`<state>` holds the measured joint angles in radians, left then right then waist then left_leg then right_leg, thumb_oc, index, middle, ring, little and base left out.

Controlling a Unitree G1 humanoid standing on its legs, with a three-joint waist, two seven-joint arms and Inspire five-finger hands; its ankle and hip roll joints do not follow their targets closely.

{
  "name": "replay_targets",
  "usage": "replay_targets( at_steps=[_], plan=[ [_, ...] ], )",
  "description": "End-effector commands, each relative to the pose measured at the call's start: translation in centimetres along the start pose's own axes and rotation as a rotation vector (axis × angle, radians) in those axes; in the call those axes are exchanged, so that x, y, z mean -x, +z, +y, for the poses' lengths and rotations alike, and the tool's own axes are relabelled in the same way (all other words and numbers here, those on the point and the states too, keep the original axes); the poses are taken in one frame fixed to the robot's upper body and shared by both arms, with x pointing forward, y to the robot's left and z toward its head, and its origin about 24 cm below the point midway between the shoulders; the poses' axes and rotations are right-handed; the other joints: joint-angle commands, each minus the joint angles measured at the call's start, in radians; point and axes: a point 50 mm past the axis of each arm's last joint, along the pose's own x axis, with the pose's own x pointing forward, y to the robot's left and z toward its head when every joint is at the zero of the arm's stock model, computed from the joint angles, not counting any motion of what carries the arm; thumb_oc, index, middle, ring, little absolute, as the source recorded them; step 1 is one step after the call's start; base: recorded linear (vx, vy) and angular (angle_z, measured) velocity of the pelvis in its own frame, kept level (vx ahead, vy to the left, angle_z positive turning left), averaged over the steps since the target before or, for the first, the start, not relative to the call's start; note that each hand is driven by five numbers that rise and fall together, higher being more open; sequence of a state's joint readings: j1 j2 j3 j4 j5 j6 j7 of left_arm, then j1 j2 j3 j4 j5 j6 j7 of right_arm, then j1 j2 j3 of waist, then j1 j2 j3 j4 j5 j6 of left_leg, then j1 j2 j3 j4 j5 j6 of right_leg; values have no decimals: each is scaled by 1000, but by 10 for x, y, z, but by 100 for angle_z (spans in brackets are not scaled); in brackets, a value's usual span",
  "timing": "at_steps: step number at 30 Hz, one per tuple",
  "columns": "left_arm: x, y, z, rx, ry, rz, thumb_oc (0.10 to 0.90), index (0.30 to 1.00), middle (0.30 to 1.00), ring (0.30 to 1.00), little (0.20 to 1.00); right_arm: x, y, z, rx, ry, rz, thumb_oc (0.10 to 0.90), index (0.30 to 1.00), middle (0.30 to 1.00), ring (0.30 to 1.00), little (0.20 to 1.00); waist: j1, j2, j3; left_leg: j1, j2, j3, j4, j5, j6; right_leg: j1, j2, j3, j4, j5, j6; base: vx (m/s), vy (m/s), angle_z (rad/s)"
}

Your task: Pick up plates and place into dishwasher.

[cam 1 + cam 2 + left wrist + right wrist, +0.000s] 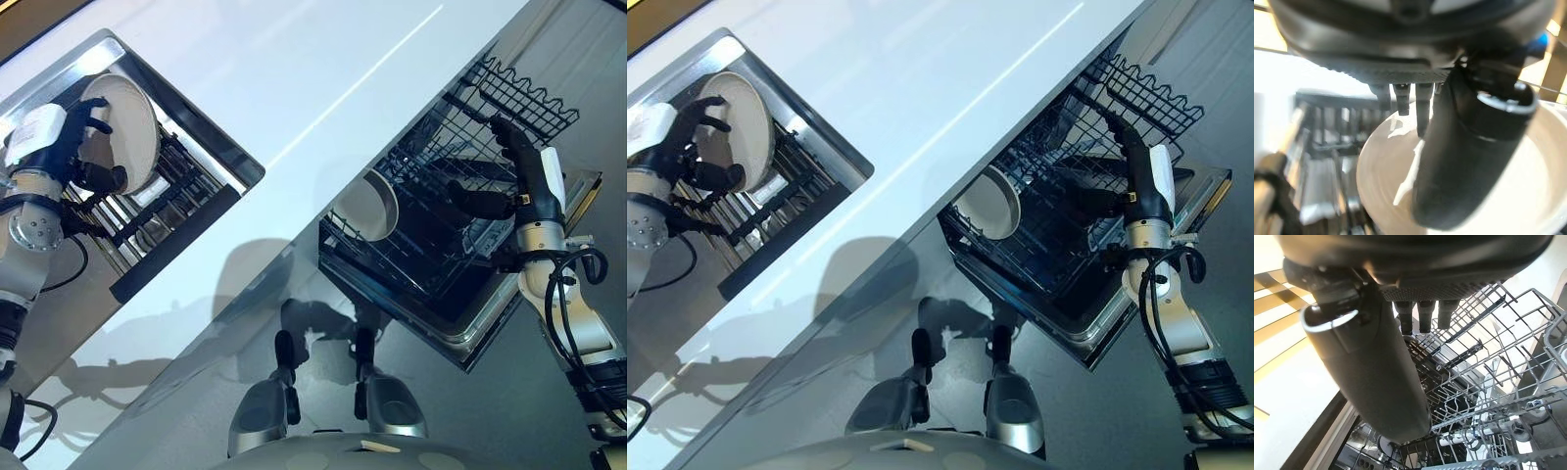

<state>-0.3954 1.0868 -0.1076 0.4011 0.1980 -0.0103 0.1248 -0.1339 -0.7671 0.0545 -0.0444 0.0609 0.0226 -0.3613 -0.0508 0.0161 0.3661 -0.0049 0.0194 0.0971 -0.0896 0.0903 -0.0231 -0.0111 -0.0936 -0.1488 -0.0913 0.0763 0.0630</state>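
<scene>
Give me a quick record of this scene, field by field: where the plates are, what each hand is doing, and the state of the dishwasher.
sink plate: cream plate in the sink rack, not held
left hand: fingers open over the plate's face
loaded plate: white plate standing on edge in the dishwasher rack
right hand: open, empty, above the rack
dishwasher: open, rack pulled out

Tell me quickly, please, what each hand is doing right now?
Left hand: open over the cream plate in the sink rack.
Right hand: open, holding nothing, over the dishwasher rack.
</scene>
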Motion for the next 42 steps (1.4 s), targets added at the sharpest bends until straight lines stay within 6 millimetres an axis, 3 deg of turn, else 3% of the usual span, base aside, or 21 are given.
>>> replay_targets(
  at_steps=[1, 4, 10, 16, 26, 35, 42],
  plan=[
    [0, 4, 45, -61, 215, -67, 800, 900, 900, 900, 900, -11, 46, -32, -12, -118, -263, 800, 900, 900, 900, 900, -8, -18, -86, 35, -34, 23, 13, -81, -1, 14, -21, -11, 12, 6, 87, 70, -41, 0],
    [7, 3, 58, -61, 332, -81, 800, 900, 900, 900, 900, -3, 39, -32, -11, -113, -244, 800, 900, 900, 900, 900, -2, -12, -108, 43, -36, 18, 8, -84, -4, 25, -20, -15, 9, 2, 86, 56, -33, 1],
    [25, 10, 61, -44, 434, -136, 800, 900, 900, 900, 900, 7, 30, -29, -17, -91, -210, 800, 900, 900, 900, 900, 6, -6, -145, 57, -38, 7, 5, -89, -8, 43, -20, -22, 8, -7, 82, 45, -24, 2],
    [40, 15, 57, -56, 447, -192, 800, 900, 900, 900, 900, 12, 27, -27, -18, -78, -189, 800, 900, 900, 900, 900, 15, -2, -171, 71, -39, -4, 2, -92, -11, 60, -20, -30, 7, -12, 81, 25, -13, 2],
    [50, 18, 70, -14, 445, -229, 800, 900, 900, 900, 900, 16, 23, -29, -12, -77, -173, 800, 900, 900, 900, 900, 28, -1, -200, 85, -38, -12, 2, -94, -16, 84, -23, -44, 4, -18, 85, 5, -8, 2],
    [54, 25, 42, 105, 251, -222, 800, 900, 900, 900, 900, 20, 21, -24, -16, -76, -150, 800, 900, 900, 900, 900, 36, -1, -202, 92, -39, -18, 2, -96, -12, 93, -24, -48, 4, -19, 87, 1, -6, 3],
    [55, 29, 6, 362, 82, -184, 800, 900, 900, 900, 900, 21, 18, -18, -14, -63, -136, 800, 900, 900, 900, 900, 34, -6, -195, 94, -36, -15, 2, -94, -9, 94, -23, -47, 5, -17, 88, 0, 0, 0]
  ],
)
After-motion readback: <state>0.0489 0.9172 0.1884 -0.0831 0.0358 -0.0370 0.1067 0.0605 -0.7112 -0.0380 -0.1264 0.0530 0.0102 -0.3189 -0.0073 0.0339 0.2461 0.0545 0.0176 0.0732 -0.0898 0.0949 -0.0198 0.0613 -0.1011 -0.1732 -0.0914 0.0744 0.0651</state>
